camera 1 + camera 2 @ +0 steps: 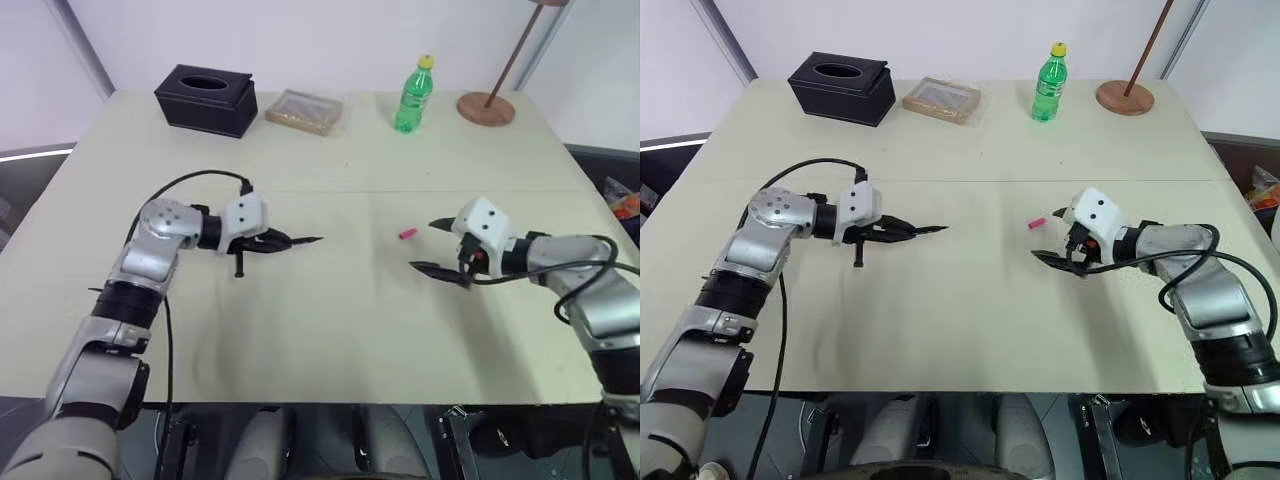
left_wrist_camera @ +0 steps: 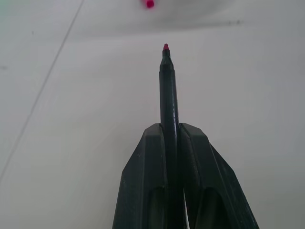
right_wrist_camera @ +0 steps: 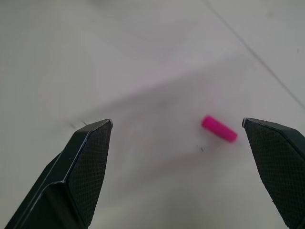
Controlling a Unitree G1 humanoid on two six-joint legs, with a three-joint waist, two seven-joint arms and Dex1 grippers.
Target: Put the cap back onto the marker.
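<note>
Premises appear to be a test room: pale table (image 1: 300, 330), white walls, staged tissue box (image 1: 205, 99), bottle (image 1: 413, 95), wooden stand (image 1: 487, 107).

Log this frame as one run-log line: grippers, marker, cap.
left gripper: shut on marker, tip bare | right gripper: open, near cap, not touching | cap: lying on table | capping: not yet done

One marker (image 1: 300, 241), one cap (image 1: 407, 234), one black tissue box (image 1: 206, 99), one green bottle (image 1: 413, 95), one flat packet (image 1: 304, 111), possibly a tray, one round wooden stand base (image 1: 486, 108).
</note>
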